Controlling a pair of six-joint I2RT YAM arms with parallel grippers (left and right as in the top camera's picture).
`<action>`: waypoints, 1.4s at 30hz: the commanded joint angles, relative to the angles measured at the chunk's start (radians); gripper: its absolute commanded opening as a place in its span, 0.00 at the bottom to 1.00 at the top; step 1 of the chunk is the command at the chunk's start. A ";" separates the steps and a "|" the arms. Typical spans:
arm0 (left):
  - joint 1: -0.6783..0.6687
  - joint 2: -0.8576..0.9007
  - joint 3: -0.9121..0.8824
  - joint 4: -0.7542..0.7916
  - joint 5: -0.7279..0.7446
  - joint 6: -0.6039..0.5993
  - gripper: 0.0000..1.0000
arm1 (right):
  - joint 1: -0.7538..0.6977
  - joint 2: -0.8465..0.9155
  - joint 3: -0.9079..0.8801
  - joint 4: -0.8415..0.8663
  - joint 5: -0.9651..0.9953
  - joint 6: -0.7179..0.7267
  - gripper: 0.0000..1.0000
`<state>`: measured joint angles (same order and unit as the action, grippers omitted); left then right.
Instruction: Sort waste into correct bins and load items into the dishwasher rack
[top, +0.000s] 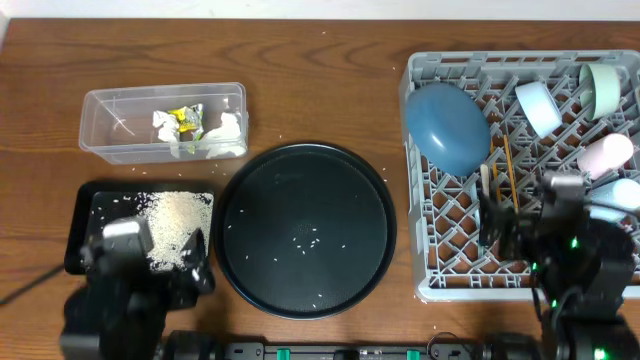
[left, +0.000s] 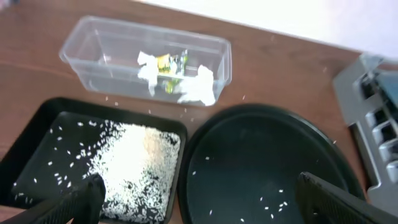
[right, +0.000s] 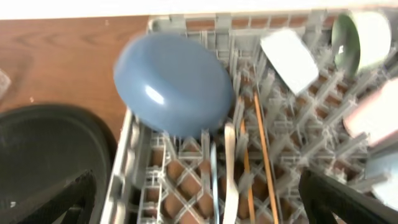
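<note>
Rice grains (left: 134, 155) lie in a loose white heap in the shallow black rectangular tray (left: 37, 124), with strays dotted over its matte floor. Just behind it, the clear plastic tub (left: 87, 46) holds the crinkled yellow-green wrapper (left: 169, 64) among crumpled white tissues (left: 200, 87).

Across the wooden table (top: 300, 60), the grey grid rack (top: 425, 285) with upright pegs carries the smooth, rounded blue dish (right: 174, 84) in its far-left corner. Thin wooden chopsticks (right: 264, 149) and flat white utensils (right: 230, 168) lie beside the dish. A light-blue bowl (top: 538, 107), a pale-green bowl (top: 603, 87) and a pinkish cup (top: 607, 155) sit further right.

Only the left wrist view shows the wrapper's creases clearly. The right wrist view is blurred. Overhead, the arms hide the tray's near edge and the rack's near-right part.

Between tray and rack, the round black tray (top: 305, 230) bears a few grains. The left gripper (left: 199, 180) hangs above the two trays and the right gripper (right: 198, 180) above the rack, both with fingers spread wide and holding nothing.
</note>
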<state>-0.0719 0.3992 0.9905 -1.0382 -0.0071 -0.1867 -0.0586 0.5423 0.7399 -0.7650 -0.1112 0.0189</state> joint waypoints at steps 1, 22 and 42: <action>0.006 -0.063 -0.013 -0.010 -0.012 -0.013 0.98 | 0.005 -0.048 -0.018 -0.069 0.018 0.010 0.99; 0.006 -0.082 -0.013 -0.023 -0.012 -0.013 0.98 | 0.005 -0.056 -0.019 -0.356 0.018 0.010 0.99; 0.006 -0.082 -0.013 -0.023 -0.012 -0.013 0.98 | 0.006 -0.183 -0.082 -0.210 0.021 -0.021 0.99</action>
<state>-0.0719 0.3180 0.9886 -1.0588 -0.0074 -0.1871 -0.0586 0.4076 0.7002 -1.0260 -0.0967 0.0162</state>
